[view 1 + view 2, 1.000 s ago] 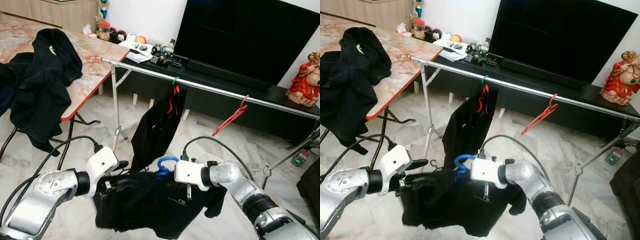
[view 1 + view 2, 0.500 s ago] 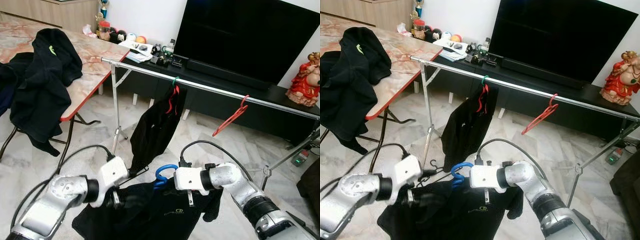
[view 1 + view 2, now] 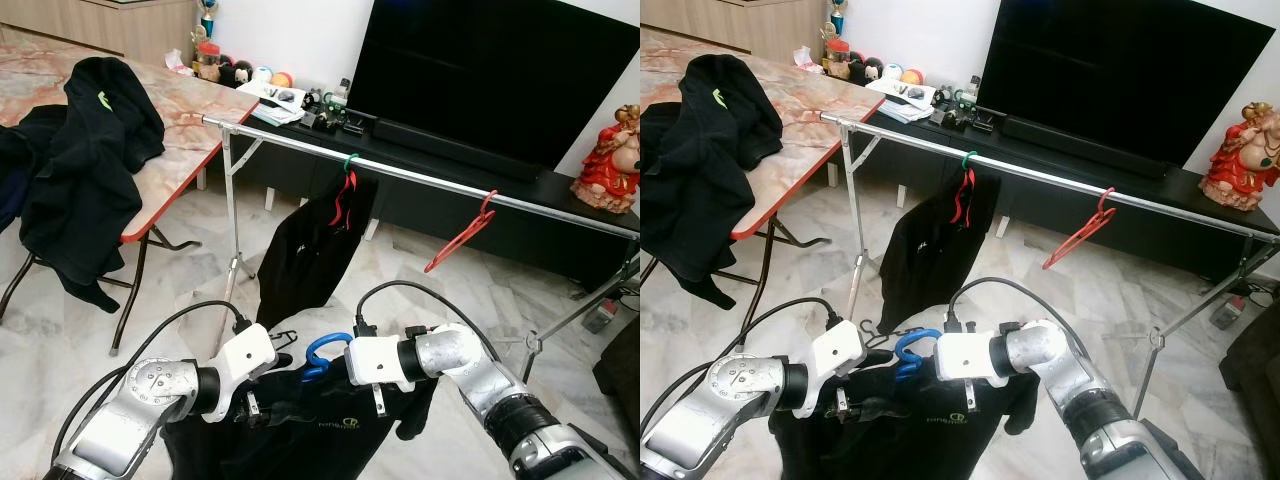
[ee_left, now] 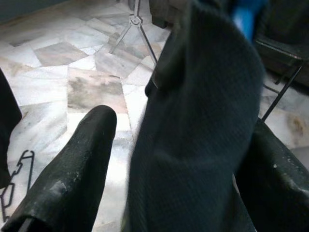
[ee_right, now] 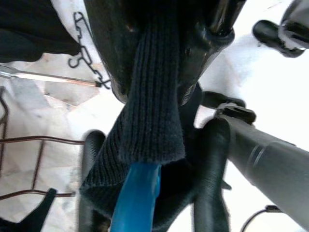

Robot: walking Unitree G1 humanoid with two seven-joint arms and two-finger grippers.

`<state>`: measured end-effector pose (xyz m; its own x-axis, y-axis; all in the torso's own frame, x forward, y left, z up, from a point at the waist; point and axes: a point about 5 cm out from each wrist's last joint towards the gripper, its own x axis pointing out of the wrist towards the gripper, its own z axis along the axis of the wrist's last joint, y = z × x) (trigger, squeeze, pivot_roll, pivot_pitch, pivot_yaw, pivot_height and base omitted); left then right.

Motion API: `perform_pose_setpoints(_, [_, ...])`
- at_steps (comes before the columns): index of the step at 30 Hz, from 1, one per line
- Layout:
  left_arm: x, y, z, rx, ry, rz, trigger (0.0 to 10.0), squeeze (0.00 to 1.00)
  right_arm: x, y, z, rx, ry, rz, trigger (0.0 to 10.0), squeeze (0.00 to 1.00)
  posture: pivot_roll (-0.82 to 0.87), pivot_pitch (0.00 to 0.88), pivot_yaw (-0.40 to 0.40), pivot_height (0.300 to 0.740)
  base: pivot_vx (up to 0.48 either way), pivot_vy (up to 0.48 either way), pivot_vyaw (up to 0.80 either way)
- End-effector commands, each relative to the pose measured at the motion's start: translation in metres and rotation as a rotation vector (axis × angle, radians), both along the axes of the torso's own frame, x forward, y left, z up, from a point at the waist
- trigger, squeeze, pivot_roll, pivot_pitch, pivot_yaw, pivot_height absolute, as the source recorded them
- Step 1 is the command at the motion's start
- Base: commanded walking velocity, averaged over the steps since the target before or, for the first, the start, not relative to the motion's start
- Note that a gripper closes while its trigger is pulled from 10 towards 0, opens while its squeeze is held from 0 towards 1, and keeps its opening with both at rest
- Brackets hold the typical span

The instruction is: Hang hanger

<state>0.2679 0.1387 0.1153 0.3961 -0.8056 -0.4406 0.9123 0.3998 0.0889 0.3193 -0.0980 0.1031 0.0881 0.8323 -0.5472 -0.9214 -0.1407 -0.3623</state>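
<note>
A blue hanger carries a black shirt, low in front of me over the floor. My right gripper is shut on the shirt's ribbed collar just below the blue hook. My left gripper is close beside it on the left. Its fingers stand apart with a fold of the shirt between them, and floor shows beside one finger. The silver rail runs across behind, above both grippers.
On the rail hang a black garment on a red hanger and a bare red hanger. A table piled with dark clothes stands left. Behind are a TV and a red figurine.
My left gripper has moved right and down, closer to the blue hook. The shirt still hangs spread below both grippers. The right gripper has barely moved.
</note>
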Motion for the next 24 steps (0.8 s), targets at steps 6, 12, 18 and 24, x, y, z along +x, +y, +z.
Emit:
perform_pose_setpoints(6, [0.0014,-0.0113,-0.0007,-0.001,-0.008,-0.030,0.0,0.00,0.0023,0.0007,0.0133,0.058,-0.040,0.002,0.0,0.00,0.21,0.000,-0.205,0.740,0.000,0.000,0.00])
perform_pose_setpoints(12, [-0.0003,-0.0107,-0.0049,0.025,-0.002,-0.034,0.0,0.00,0.0023,0.0010,0.0136,0.059,-0.037,0.001,0.0,0.00,0.21,0.000,-0.204,0.740,0.000,0.000,0.00])
perform_pose_setpoints(18, [0.0001,-0.0099,-0.0057,0.040,-0.006,-0.034,0.0,0.00,0.0022,0.0011,0.0138,0.058,-0.036,0.000,0.0,0.00,0.21,0.000,-0.201,0.740,0.000,0.000,0.00])
perform_pose_setpoints(24, [0.0031,-0.0118,-0.0042,0.033,-0.018,-0.027,0.0,0.00,0.0017,0.0012,0.0138,0.057,-0.033,0.000,0.0,0.00,0.21,0.000,-0.202,0.740,0.000,0.000,0.00])
